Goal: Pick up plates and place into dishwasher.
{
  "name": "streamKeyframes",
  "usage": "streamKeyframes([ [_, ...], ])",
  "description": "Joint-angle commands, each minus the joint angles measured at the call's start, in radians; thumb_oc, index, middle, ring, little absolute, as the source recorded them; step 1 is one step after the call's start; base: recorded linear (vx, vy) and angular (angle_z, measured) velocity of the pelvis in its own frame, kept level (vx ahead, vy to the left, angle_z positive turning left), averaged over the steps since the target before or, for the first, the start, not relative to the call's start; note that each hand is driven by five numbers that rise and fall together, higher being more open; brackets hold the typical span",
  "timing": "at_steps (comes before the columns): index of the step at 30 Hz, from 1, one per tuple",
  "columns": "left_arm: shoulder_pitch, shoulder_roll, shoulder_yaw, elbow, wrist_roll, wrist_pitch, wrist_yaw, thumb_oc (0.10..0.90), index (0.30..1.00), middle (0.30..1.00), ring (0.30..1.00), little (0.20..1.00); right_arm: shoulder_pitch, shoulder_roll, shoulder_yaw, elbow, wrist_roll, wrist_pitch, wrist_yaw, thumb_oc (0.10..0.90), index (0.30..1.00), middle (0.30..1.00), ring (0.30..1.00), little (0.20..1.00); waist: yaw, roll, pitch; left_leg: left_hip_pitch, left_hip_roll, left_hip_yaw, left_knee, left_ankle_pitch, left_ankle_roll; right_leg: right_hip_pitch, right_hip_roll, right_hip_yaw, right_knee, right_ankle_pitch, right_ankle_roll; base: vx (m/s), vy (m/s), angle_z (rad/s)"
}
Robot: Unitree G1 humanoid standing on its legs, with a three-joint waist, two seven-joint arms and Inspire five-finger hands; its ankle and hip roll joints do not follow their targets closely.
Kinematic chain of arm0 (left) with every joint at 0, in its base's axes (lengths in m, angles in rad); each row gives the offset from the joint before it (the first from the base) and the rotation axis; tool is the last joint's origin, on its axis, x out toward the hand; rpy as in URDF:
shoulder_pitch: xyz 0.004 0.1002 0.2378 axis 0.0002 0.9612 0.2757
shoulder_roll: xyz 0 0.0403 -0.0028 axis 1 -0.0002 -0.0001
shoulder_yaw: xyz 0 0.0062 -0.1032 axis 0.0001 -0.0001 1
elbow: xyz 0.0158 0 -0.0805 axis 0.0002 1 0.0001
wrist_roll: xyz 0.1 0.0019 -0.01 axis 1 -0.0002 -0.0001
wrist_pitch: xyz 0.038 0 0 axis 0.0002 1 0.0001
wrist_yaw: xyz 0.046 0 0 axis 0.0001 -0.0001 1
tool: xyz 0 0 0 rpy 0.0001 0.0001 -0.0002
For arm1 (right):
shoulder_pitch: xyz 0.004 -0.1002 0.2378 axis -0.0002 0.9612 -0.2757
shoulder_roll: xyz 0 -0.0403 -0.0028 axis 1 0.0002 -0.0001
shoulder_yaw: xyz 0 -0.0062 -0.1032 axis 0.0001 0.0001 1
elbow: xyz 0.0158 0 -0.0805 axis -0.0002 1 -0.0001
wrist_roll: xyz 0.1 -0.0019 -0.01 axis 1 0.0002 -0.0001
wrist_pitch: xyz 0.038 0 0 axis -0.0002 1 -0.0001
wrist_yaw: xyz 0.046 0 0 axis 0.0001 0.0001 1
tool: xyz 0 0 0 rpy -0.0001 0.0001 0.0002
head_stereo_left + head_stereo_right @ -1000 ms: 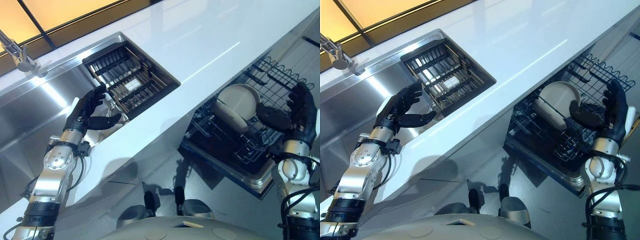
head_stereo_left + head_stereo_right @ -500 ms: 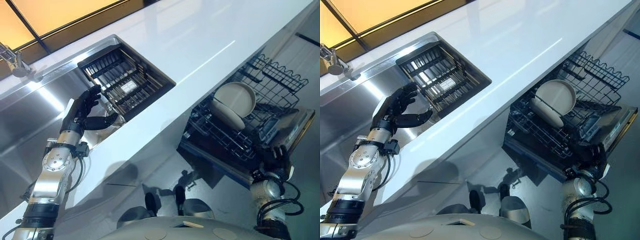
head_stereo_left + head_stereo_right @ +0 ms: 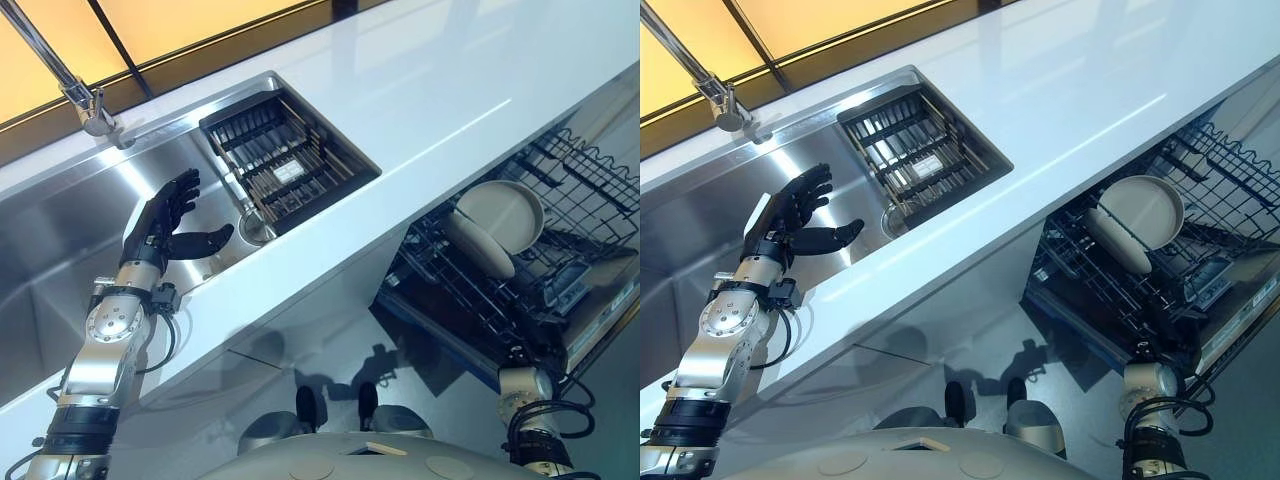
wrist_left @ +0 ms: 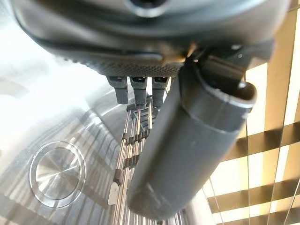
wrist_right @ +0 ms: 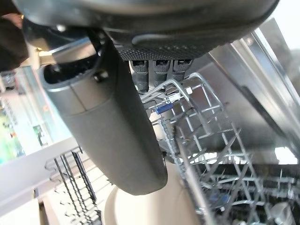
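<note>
The left hand (image 3: pixel 165 222) hangs over the steel sink (image 3: pixel 60 235) with its fingers spread and straight and its thumb (image 3: pixel 205 241) stuck out sideways — it holds nothing. Just beside the thumb lies the round drain (image 3: pixel 256 229), and past that a dark slatted rack (image 3: pixel 285 162) sits sunk in the sink's end. A tap (image 3: pixel 70 85) rises at the sink's far rim. The white counter (image 3: pixel 420 90) runs on from there.

The right hand (image 5: pixel 140 89) shows in its own wrist view, fingers straight and relaxed, thumb extended, gripping nothing — close in front of the wire of the dishwasher rack (image 3: pixel 590 190). Below the counter's edge that rack stands pulled out, and two pale plates (image 3: pixel 497 225) lean together on edge among its prongs, one (image 3: pixel 1145 210) facing up, the other (image 3: pixel 1118 242) tucked against it.
</note>
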Motion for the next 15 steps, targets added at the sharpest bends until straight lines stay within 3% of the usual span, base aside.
streamKeyframes([
  [1, -0.099, 0.044, 0.008, -0.058, -0.015, -0.098, 0.025, 0.8, 0.9, 0.9, 0.9, 0.9, -0.158, 0.027, 0.106, -0.09, 0.06, 0.031, 0.31, 0.8, 0.9, 0.9, 0.9, 0.9, 0.072, 0.018, -0.039, 0.006, -0.061, -0.035, 0.013, -0.097, 0.008, -0.062, -0.016, -0.031, 0.182, -0.13, 0.073, 0.02, 0.002, 0.08],
  [8, -0.107, 0.018, -0.023, -0.047, -0.003, -0.11, 0.041, 0.8, 0.9, 0.9, 0.9, 0.9, -0.22, 0.004, 0.243, -0.243, -0.045, 0.065, 0.503, 0.8, 0.9, 0.9, 0.9, 0.9, 0.099, 0.014, -0.03, -0.002, -0.064, -0.052, 0.016, -0.093, 0.009, -0.056, -0.019, -0.049, 0.172, -0.132, 0.066, 0.02, 0.021, 0.07],
  [15, -0.173, -0.001, -0.101, -0.006, 0.009, -0.103, 0.047, 0.8, 0.9, 0.9, 0.9, 0.9, -0.441, 0.005, 0.376, -0.351, 0.025, 0.077, 0.609, 0.8, 0.9, 0.9, 0.9, 0.9, 0.145, 0.0, -0.028, -0.005, -0.069, -0.078, 0.034, -0.094, 0.012, -0.035, -0.026, -0.074, 0.164, -0.135, 0.055, 0.05, 0.022, 0.08],
])
